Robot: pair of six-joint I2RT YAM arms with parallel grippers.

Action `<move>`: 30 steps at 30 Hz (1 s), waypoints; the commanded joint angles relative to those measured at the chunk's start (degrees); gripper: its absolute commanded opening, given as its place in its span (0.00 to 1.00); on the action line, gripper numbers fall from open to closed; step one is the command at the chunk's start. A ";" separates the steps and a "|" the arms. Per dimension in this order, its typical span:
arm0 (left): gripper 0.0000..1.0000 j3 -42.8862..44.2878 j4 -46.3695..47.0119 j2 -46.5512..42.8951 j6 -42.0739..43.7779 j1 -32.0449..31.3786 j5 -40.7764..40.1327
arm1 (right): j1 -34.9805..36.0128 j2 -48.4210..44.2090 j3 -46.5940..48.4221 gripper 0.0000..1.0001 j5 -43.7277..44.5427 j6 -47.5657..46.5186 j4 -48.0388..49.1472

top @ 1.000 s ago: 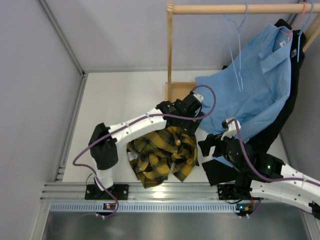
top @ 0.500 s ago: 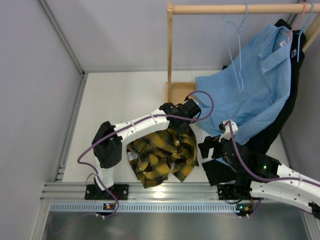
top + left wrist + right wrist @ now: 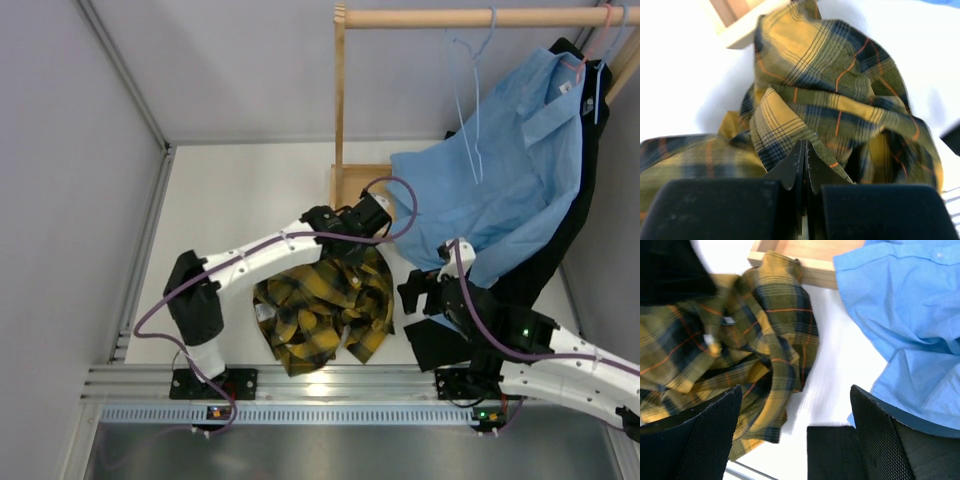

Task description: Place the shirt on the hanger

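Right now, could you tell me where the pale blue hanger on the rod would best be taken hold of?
Grip the hanger just under its hook, coming from its open left side. It hangs from the wooden rod, and the light blue shirt crowds its lower right part, so the upper wire is probably clearest, though thin and free to swing.

On my white table [image 3: 250, 190] stands a wooden rack: base [image 3: 355, 180], upright post [image 3: 339, 100], top rail [image 3: 470, 17]. A light blue shirt [image 3: 510, 190] hangs from the rail's right end, a pink hanger [image 3: 603, 30] at its collar, its tail reaching the table. Behind it hangs a black garment [image 3: 585, 200].
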 commanded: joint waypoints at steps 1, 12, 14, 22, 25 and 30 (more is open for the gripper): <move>0.00 -3.61 5.00 -11.42 2.72 -0.16 -0.18 | -4.08 2.67 0.33 0.84 -2.11 -0.19 3.74; 0.00 -34.80 15.47 -45.16 -2.62 -0.86 8.35 | -27.73 26.45 4.72 0.81 -47.90 -10.39 26.34; 0.00 -37.80 17.75 -52.02 -3.59 -0.77 9.83 | -27.47 29.65 3.85 0.76 -54.55 -10.65 32.11; 0.00 -40.98 18.73 -55.83 -4.92 -0.77 9.05 | -20.18 30.55 1.73 0.75 -51.29 -13.46 38.49; 0.00 -40.46 18.81 -53.81 -5.18 -0.77 8.26 | -18.95 26.07 1.39 0.75 -41.35 -13.99 36.11; 0.00 -39.75 18.82 -52.66 -5.35 -0.77 7.29 | -18.68 19.21 -0.02 0.75 -45.27 -18.38 36.19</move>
